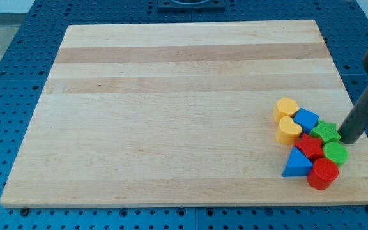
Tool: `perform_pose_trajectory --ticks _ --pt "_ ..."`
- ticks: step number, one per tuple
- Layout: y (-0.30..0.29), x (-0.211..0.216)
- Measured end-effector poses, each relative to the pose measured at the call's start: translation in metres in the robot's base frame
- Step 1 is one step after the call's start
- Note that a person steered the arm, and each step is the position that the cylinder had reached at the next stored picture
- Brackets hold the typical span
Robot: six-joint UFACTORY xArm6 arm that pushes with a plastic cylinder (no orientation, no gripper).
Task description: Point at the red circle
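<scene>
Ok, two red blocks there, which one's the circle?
The red circle is the round one at the cluster's bottom, right of the blue triangle. The red star sits above it. My tip is nearer the green star.

Pale wooden bench [171,96] on a blue perforated base

The bench top is made of light wood planks whose grain bands run left to right, evenly lit with no hard shadows. Around it on every side lies a blue surface [18,76] dotted with regular rows of holes. At the far edge, a dark fixture [190,4] sits partly cut off.
</scene>
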State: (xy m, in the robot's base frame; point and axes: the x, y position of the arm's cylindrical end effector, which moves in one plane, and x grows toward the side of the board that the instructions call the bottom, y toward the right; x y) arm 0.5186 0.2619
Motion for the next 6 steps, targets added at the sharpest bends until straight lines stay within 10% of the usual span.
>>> perform_pose_trajectory --ticks 6 --pt "-0.011 0.095"
